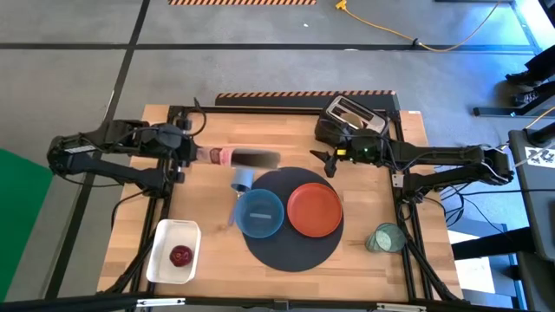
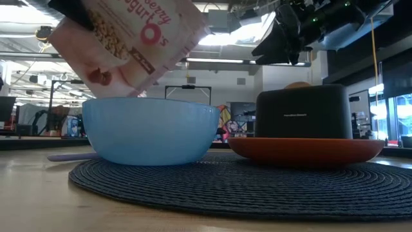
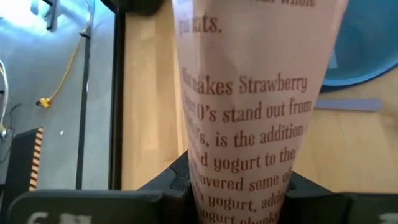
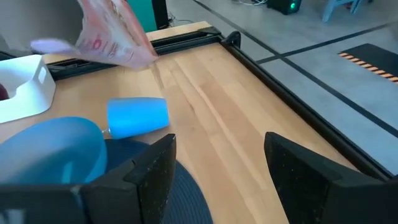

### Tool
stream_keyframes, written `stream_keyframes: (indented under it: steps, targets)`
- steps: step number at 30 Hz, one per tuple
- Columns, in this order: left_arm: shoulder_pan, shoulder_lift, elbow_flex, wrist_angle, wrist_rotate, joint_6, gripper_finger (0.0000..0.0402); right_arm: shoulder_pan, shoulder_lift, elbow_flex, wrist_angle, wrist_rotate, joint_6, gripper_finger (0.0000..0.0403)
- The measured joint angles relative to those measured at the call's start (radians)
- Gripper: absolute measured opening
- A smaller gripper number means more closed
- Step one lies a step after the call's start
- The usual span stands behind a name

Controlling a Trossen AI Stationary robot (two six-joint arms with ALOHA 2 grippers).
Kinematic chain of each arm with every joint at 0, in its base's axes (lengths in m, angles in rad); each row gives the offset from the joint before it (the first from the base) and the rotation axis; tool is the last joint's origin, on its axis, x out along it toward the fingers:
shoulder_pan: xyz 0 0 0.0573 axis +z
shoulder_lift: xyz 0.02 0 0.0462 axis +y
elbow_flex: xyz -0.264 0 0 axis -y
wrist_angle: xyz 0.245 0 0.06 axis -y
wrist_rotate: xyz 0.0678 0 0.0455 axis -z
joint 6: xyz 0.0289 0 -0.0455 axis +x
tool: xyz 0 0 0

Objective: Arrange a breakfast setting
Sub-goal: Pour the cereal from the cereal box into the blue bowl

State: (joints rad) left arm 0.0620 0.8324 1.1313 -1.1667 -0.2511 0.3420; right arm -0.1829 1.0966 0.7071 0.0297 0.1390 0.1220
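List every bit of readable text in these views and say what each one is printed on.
Cereal bag held in the left end effector, wrist view: "Strawberry", "O's stand out from", "is the addition", "yogurt to the"; the other lines are cut off.
The same bag, low view: "...erry", "...gurt", "O's".
Black toaster: a small white brand mark, too small to read.
Right end effector: no text.
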Motion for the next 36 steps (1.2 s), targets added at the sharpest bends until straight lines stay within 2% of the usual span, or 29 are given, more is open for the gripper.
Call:
stream_keyframes:
  steps: [4,9,15,20,23,29,36]
  targets:
    - [0.0,-0.001,0.0,-0.003,0.013,-0.001,0.0092,-0.001,0.0,0.0,0.026,0.008,-0.021,0.0236]
    - [-0.001,0.022,0.0,-0.053,0.095,-0.061,0.0092,-0.001,0.0,0.0,0.041,0.009,-0.026,0.0236]
    - [-0.024,0.102,0.0,-0.144,0.081,-0.073,0.0092,-0.001,0.0,0.0,0.023,0.009,-0.021,0.0236]
    - [-0.095,0.173,0.0,-0.142,0.07,-0.071,0.0092,-0.001,0.0,0.0,0.015,0.008,-0.017,0.0236]
    - [-0.142,0.212,0.011,-0.158,0.023,-0.071,0.0092,-0.001,0.0,0.0,0.003,0.007,-0.017,0.0236]
    - [-0.22,0.302,0.158,-0.281,-0.077,-0.095,0.0092,0.0,0.0,0.001,-0.012,0.006,-0.015,0.0236]
    - [-0.304,0.388,0.32,-0.413,-0.124,-0.044,0.0092,-0.001,0.0,0.001,-0.036,-0.001,-0.014,0.0236]
